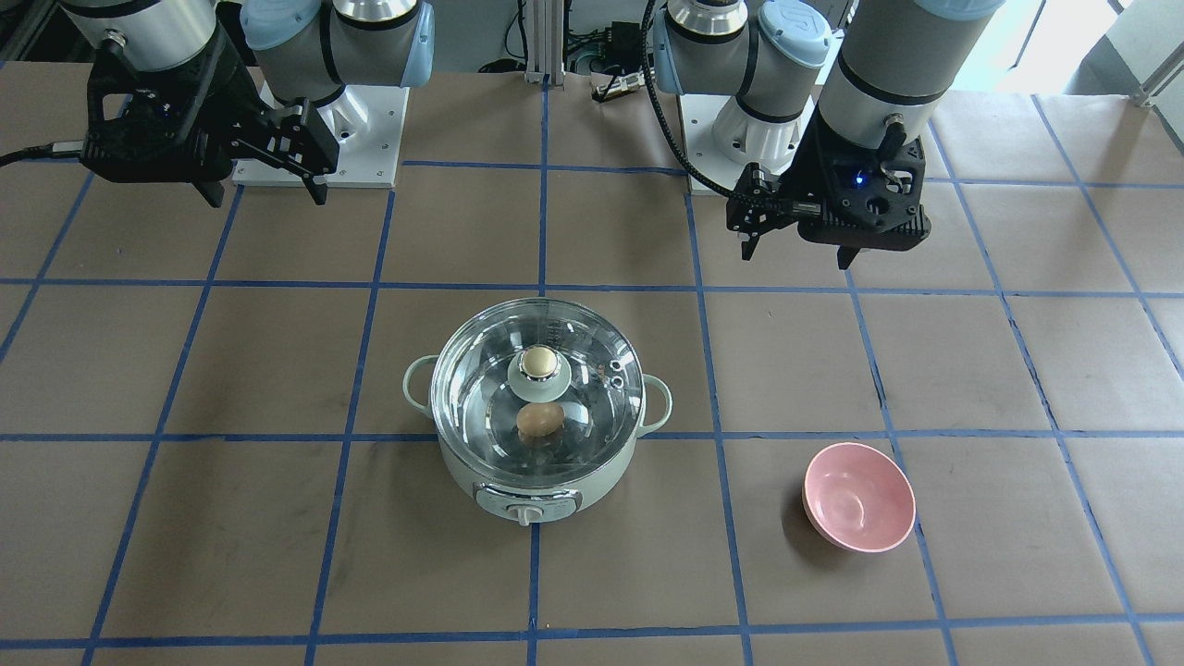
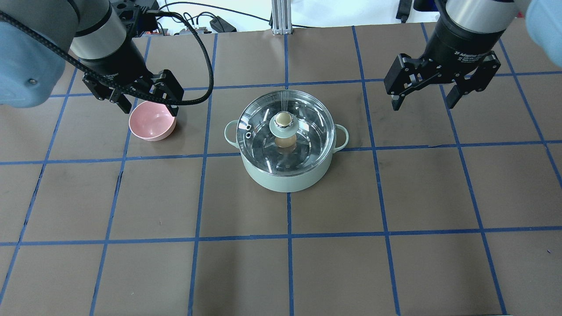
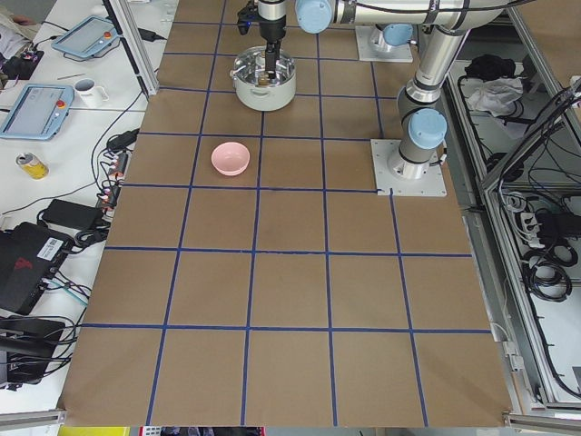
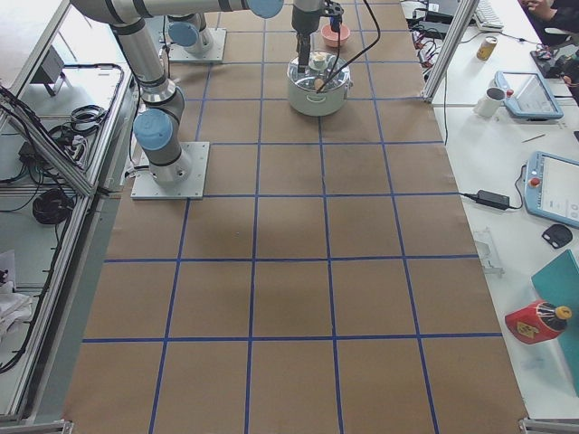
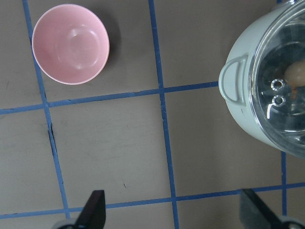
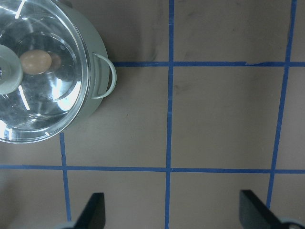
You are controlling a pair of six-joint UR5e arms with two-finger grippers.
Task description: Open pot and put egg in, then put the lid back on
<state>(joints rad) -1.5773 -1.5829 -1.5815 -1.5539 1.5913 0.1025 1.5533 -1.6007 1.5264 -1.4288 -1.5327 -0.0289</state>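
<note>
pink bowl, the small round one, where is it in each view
Exterior front-facing: small round pink bowl, lower right.
Overhead exterior: upper left.
Exterior left: upper left.
Exterior right: top centre, beyond the round mint-green pot.
Left wrist-mounted: top left.
Right wrist-mounted: not in it.
Shared landmark: that pot, in all six views.

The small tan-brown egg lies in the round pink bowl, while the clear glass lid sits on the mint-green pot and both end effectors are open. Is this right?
Not quite. The small tan-brown egg lies inside the mint-green pot, under the clear glass lid, as the exterior front-facing view shows; the round pink bowl is empty. The rest holds.
</note>
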